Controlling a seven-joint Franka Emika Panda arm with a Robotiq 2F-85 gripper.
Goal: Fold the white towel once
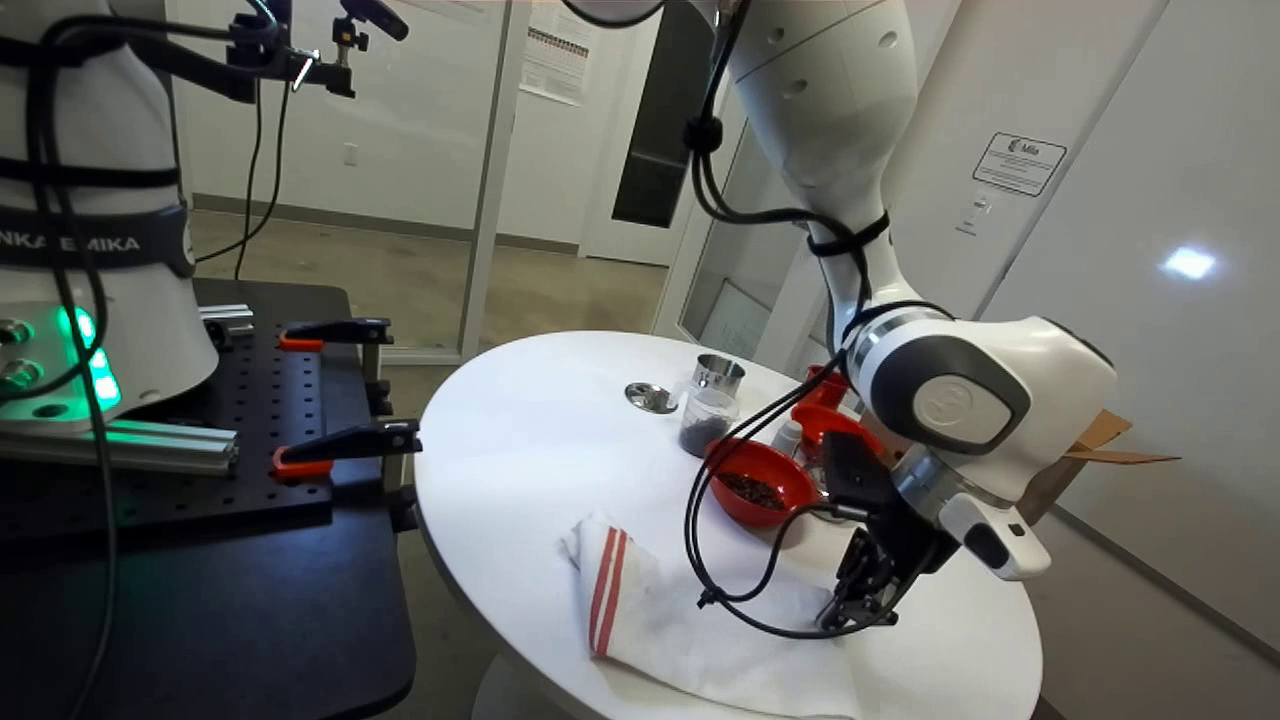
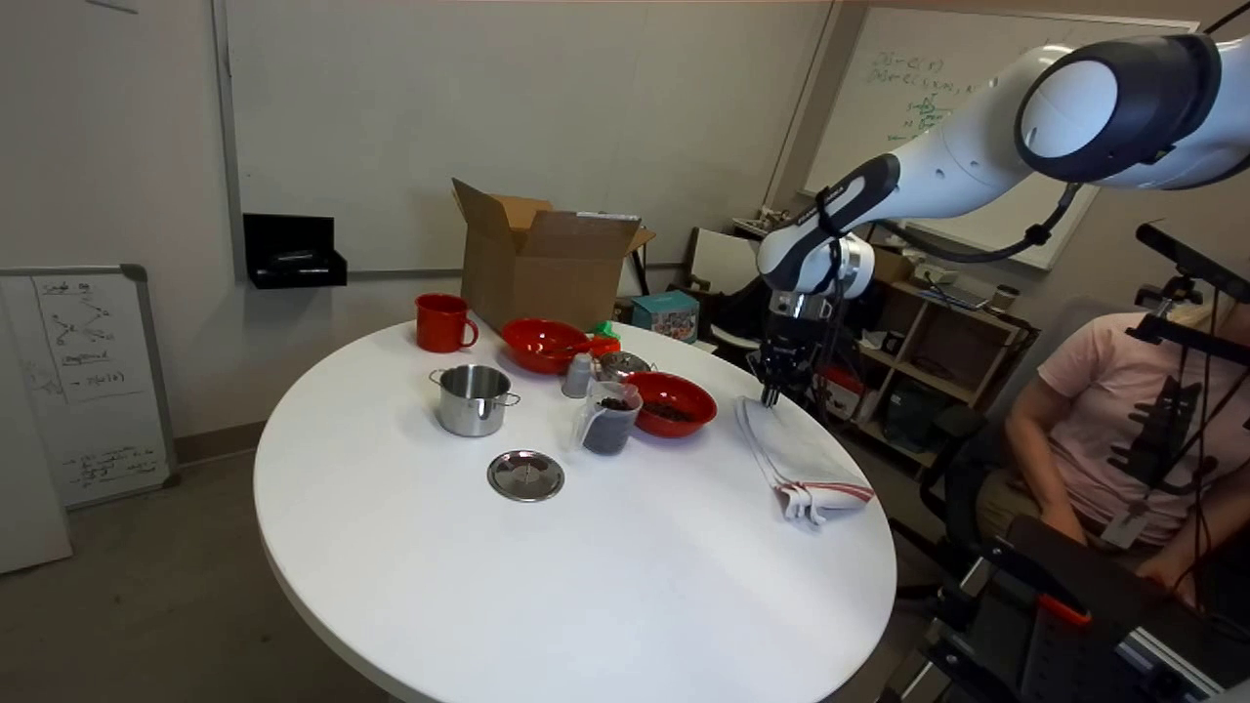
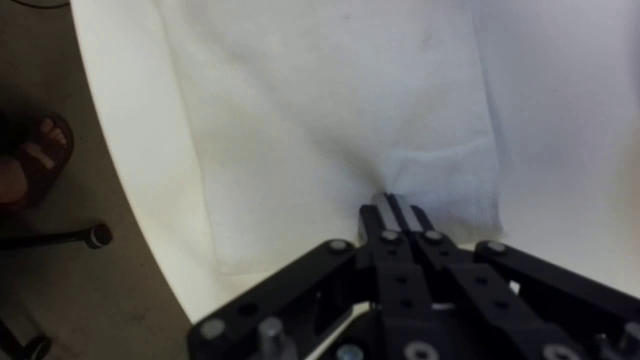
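The white towel (image 1: 690, 645) lies near the edge of the round white table (image 1: 520, 430), also in an exterior view (image 2: 806, 449). Its red stripes (image 1: 608, 590) cross the end away from my gripper, where the cloth is bunched in layers. In the wrist view the plain end of the towel (image 3: 300, 100) lies under my gripper (image 3: 388, 196). The fingers are together, and creases in the cloth meet at their tips, so it looks pinched there. The gripper also shows in both exterior views (image 1: 830, 618) (image 2: 770, 398), low at the towel's plain end. The cloth between the fingertips is hidden.
A red bowl (image 2: 674, 404) with dark bits stands beside the towel. A jar (image 2: 609, 422), a steel pot (image 2: 473, 400), a lid (image 2: 525, 475), another red bowl (image 2: 540, 345), a red mug (image 2: 441, 323) and a cardboard box (image 2: 547, 268) stand beyond. Cables hang from the arm.
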